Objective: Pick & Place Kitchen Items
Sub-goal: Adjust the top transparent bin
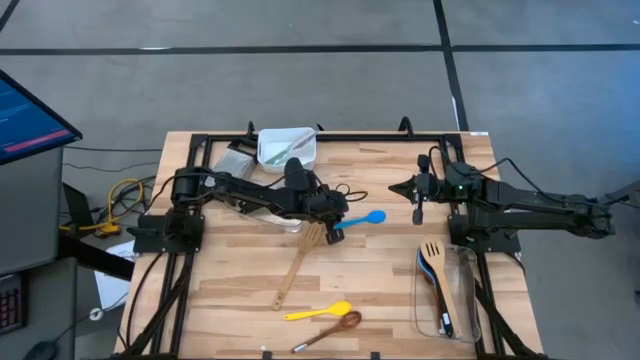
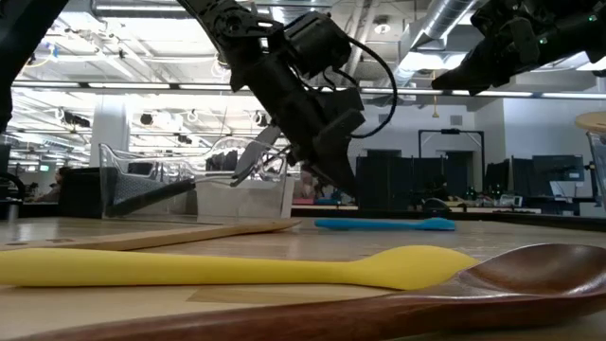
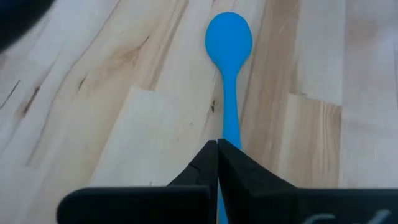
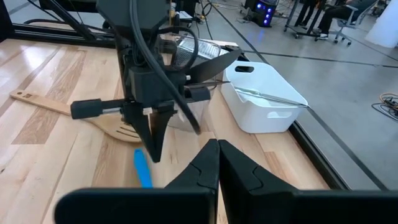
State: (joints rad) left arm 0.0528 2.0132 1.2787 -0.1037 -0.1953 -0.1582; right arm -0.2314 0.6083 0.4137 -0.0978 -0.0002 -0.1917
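A blue silicone spoon point(image 1: 362, 219) lies flat on the wooden table near its middle, with its bowl point(image 3: 229, 37) toward the right edge. My left gripper point(image 1: 335, 228) is shut and slants down over the spoon's handle end. In the low view its fingertips point(image 2: 350, 192) hang a little above the blue spoon point(image 2: 383, 224), with room background showing between them. In the right wrist view the left gripper point(image 4: 153, 152) stands just over the blue handle point(image 4: 143, 171). My right gripper point(image 4: 217, 146) is shut on nothing and waits raised at the right point(image 1: 397, 187).
A wooden slotted turner point(image 1: 300, 262) lies just near of the left gripper. A yellow spoon point(image 1: 318, 312) and a brown wooden spoon point(image 1: 330, 330) lie at the near edge. A clear tub point(image 1: 445, 290) holds utensils at the right. A white tub point(image 1: 287, 148) stands at the far edge.
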